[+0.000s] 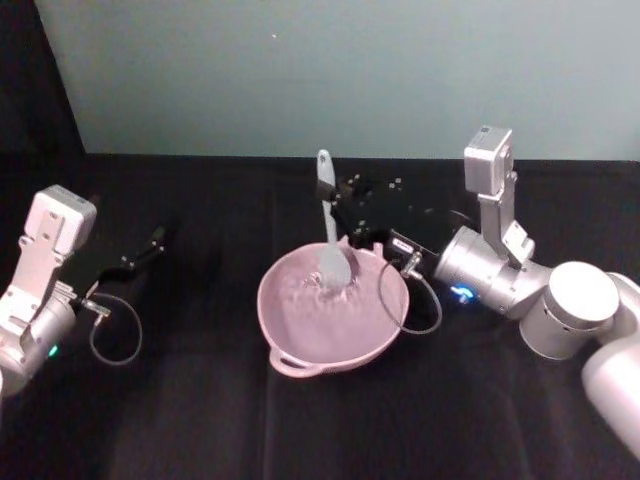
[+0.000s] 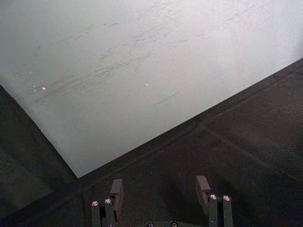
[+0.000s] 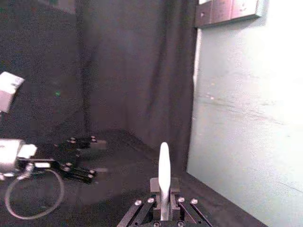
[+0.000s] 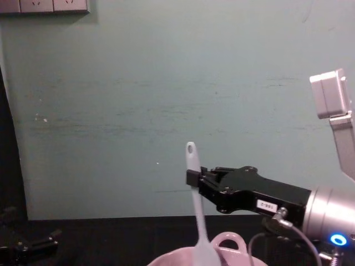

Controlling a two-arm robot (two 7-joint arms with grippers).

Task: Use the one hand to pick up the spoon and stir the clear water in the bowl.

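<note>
Now right hand grips upright spoon — head in bowl; left hand parked.

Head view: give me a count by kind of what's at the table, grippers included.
Bowls: 1, pink bowl
Spoons: 1, white spoon, head in the bowl
Grippers: 2, left gripper open, right gripper shut on the spoon
Total: 4

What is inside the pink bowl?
Water and the spoon's head, its handle clamped in the right gripper. The head hides the bowl's bottom beneath. The left gripper idles open at left.
</note>
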